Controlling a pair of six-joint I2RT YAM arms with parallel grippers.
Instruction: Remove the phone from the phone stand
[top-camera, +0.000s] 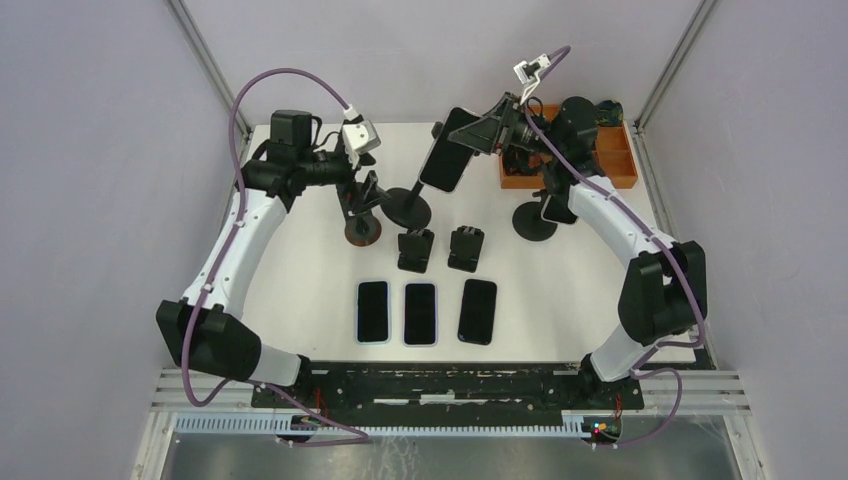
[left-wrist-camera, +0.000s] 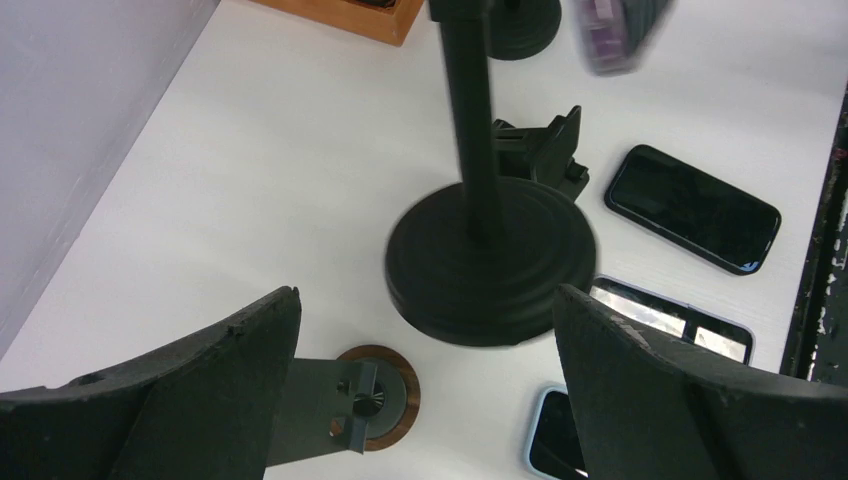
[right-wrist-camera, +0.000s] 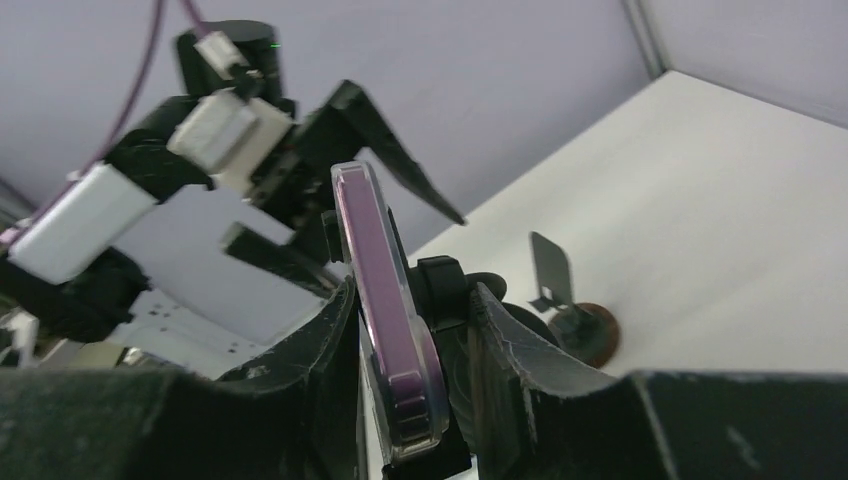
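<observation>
R pincer (right-wrist-camera: 412, 295) clamped on the phone (right-wrist-camera: 385, 330), which is still in its stand; L pincer (left-wrist-camera: 425, 295) wide, holding nothing.
R pincer is approx half closed: one finger (right-wrist-camera: 330, 350) lies vs a flat face of the phone, the other (right-wrist-camera: 500, 350) sits behind the clamp at the phone's back. The phone is tilted at the top of the black pole phone stand (top-camera: 407, 208), above and to the right of the stand's round base. L pincer hangs just left of that base w/ jaws fully spread; the base shows btwn its fingers in the wrist view. A small wood-footed stand (top-camera: 362, 230) sits just left of the base. Two small black stands (top-camera: 417, 250) are on the near side of the base. Three spare phones (top-camera: 420, 313) lie flat on the surface (top-camera: 300, 260), nearer still.
</observation>
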